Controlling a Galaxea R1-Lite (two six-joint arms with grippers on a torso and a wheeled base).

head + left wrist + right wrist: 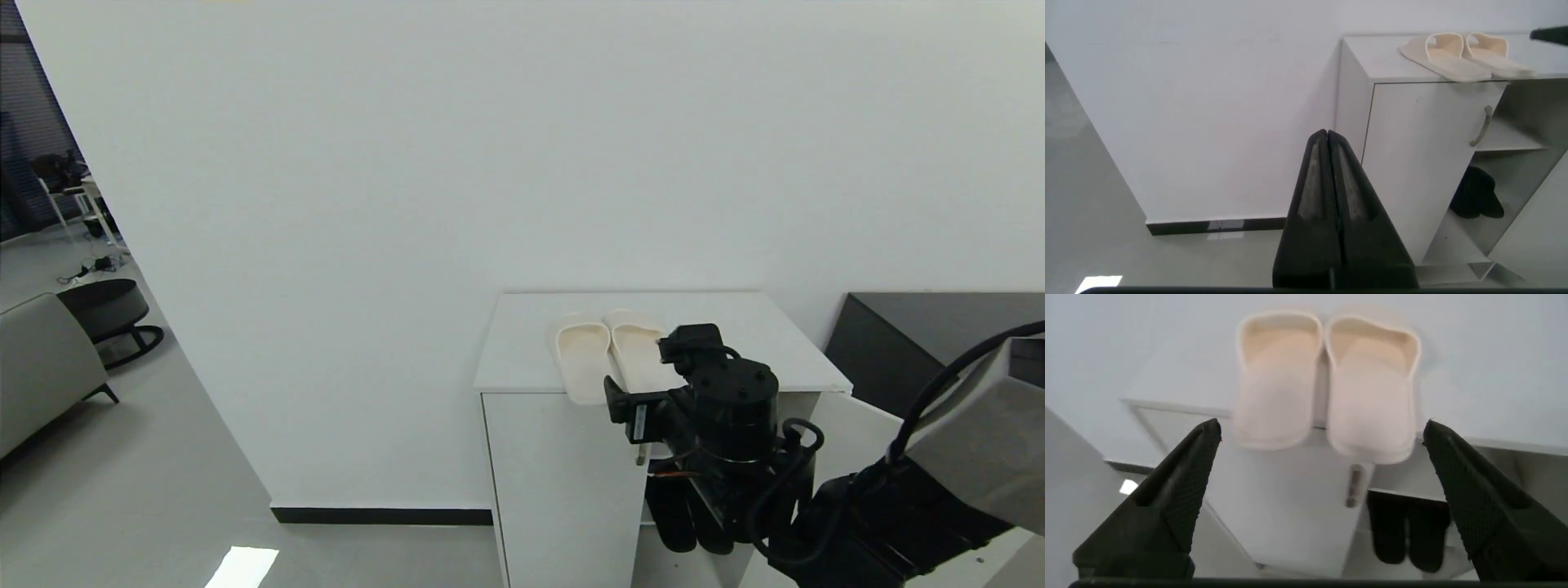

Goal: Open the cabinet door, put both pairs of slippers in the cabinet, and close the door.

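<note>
A pair of cream slippers (pixel 608 351) lies side by side at the front edge of the white cabinet's top (pixel 735 327). The cabinet's right door (pixel 857 429) hangs open, while its left door (pixel 563 482) with a handle (pixel 1485 126) is closed. Black slippers (pixel 686 518) stand on a low shelf inside. My right gripper (pixel 1323 498) is open wide, just in front of the cream slippers (pixel 1327 376) and above the black slippers (pixel 1409 527). My left gripper (pixel 1327 204) is shut on nothing, well off to the cabinet's left side.
A dark low unit (pixel 939 335) stands right of the cabinet against the white wall. A grey sofa (pixel 41 367) and a round black table (pixel 106 310) are far left. Open floor (pixel 163 506) lies left of the cabinet.
</note>
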